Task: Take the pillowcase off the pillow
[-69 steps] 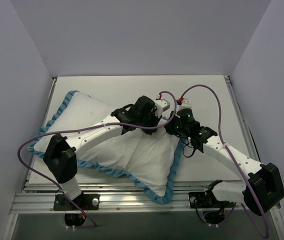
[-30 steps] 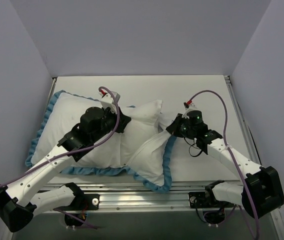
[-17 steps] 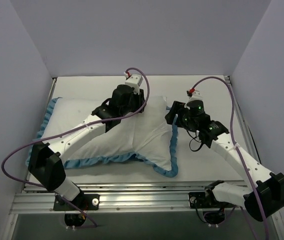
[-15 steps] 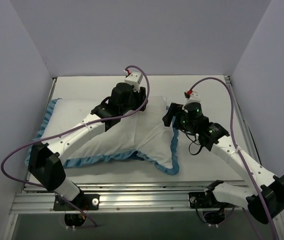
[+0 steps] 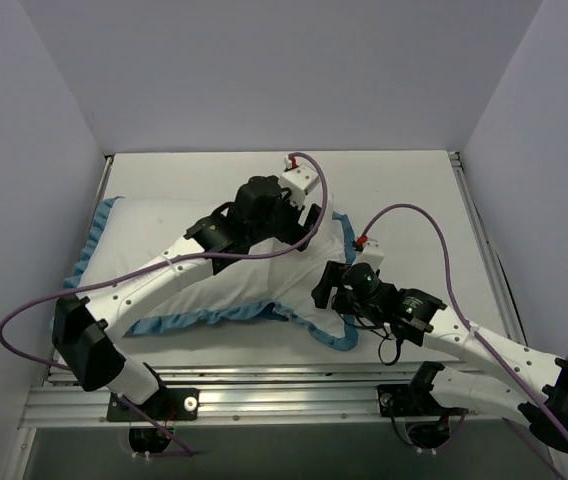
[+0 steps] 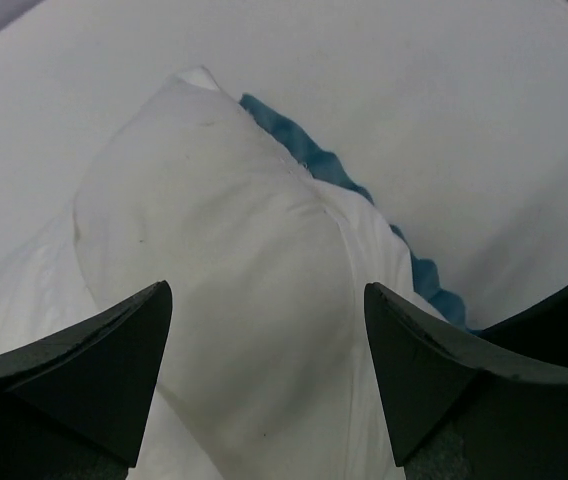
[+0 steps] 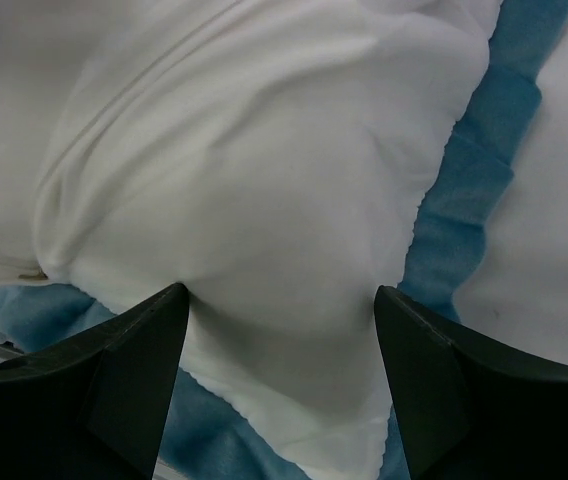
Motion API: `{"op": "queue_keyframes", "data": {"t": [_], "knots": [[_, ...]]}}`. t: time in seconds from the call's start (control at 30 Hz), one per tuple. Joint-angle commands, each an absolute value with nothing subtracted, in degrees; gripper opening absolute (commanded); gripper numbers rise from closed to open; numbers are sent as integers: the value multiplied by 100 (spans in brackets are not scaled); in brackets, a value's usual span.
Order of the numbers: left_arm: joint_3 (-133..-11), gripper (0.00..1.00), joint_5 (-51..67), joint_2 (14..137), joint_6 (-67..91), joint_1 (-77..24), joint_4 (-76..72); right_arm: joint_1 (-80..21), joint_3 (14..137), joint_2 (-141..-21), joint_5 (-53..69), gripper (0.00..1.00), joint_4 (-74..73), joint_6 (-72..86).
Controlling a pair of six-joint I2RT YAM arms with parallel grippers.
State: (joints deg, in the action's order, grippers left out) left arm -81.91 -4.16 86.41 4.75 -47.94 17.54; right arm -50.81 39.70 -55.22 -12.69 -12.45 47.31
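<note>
The pillowcase (image 5: 214, 270) lies white side up with the pillow inside, its ruffled blue edging (image 5: 204, 316) along the near and right sides. My left gripper (image 5: 309, 222) hovers open over the far right corner. In the left wrist view a plump white corner (image 6: 194, 180), apparently the pillow, sits between the fingers of the left gripper (image 6: 266, 290), with blue ruffle (image 6: 294, 135) behind it. My right gripper (image 5: 324, 290) stands open over the near right corner. In the right wrist view the right gripper (image 7: 280, 290) straddles white pillowcase fabric (image 7: 264, 200) beside the ruffle (image 7: 474, 180), gripping nothing.
The white table (image 5: 414, 190) is walled at the left, back and right. An aluminium rail (image 5: 294, 400) runs along the near edge by the arm bases. Purple cables (image 5: 414, 215) loop above both arms.
Both grippers were shut a second ago and now stand open. The left arm swung right to the far right corner. The right arm came down toward the near right corner. The cloth has settled flatter.
</note>
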Motion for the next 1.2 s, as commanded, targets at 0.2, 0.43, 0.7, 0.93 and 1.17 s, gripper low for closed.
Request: {"op": "queue_keyframes", "data": {"t": [0.2,0.43,0.7,0.93,1.17], "knots": [[-8358,72,-597,9746,-149,-4764,2557,-5264,4174,-5660,-1951,70,-809,5089],[-8367,14,-615,10063,-70,-4650,2470,-5388,4869,-6335,-2689,69,-932,5054],[-8367,2,-141,9976,386,-4447,2347,-5362,5150,-6916,-3050,67,-273,4992],[-8367,2,0,9967,676,-4298,2189,-5221,5011,-7567,-3103,49,-62,5036],[-8630,2,-288,9923,1115,-3938,2197,-5133,4037,-7252,-3120,0,-571,5510]]}}
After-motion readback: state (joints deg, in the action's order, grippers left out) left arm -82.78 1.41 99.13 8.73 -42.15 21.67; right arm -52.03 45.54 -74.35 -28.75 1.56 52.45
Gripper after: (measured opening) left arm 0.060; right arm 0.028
